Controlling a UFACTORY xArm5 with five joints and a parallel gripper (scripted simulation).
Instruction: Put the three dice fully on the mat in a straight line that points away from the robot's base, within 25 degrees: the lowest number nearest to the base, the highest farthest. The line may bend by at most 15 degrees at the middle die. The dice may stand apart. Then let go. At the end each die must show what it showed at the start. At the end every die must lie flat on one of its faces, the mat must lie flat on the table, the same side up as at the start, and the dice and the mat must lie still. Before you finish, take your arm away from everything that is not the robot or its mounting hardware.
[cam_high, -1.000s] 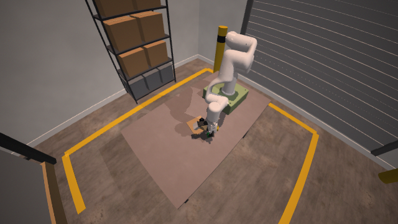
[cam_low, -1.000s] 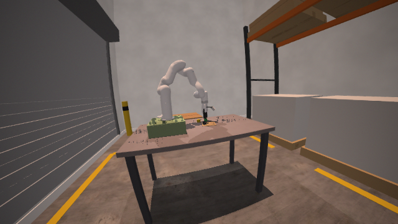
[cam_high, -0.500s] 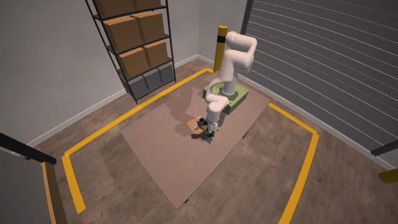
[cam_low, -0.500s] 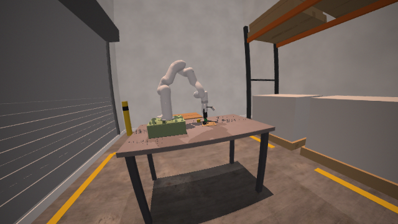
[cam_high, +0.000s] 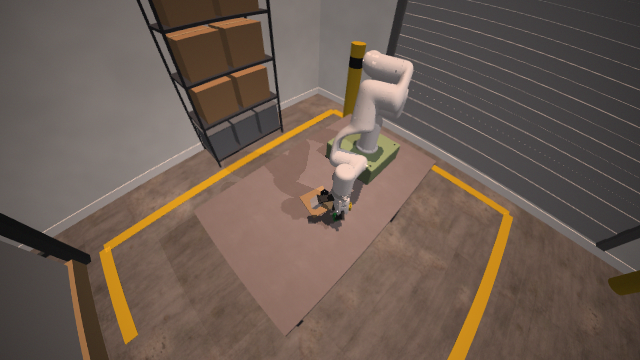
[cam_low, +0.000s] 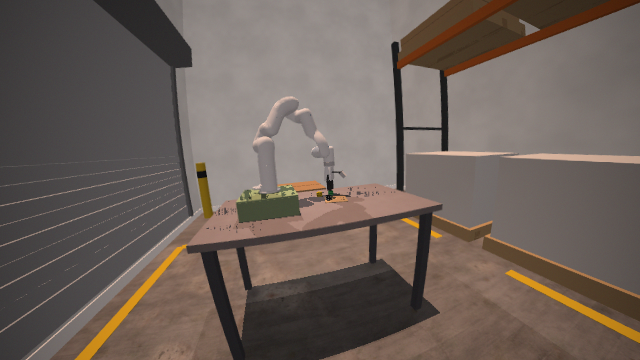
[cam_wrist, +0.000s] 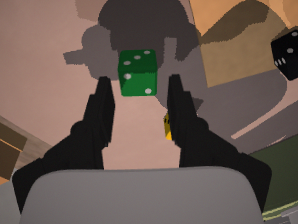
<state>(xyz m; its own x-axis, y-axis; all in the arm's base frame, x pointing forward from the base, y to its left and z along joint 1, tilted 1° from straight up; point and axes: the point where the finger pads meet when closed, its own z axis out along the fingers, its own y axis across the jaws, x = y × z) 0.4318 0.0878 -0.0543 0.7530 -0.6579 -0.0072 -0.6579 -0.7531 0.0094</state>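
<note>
In the wrist view a green die (cam_wrist: 139, 72) lies on the brown table top, off the mat, in the arm's shadow. My gripper (cam_wrist: 140, 89) stands half open, one fingertip on each side of the die's near half, with a gap on both sides. The tan mat (cam_wrist: 233, 23) lies at the upper right, and a black die (cam_wrist: 288, 52) sits at its right edge. A yellow die (cam_wrist: 168, 125) peeks out behind the right finger. In the top view the gripper (cam_high: 339, 212) is low over the green die, beside the mat (cam_high: 310, 197).
The robot's green base block (cam_high: 364, 155) stands on the table just behind the work spot. The table's edges are far from the dice. A shelf rack with boxes (cam_high: 220, 75) and a yellow post (cam_high: 355, 75) stand off the table.
</note>
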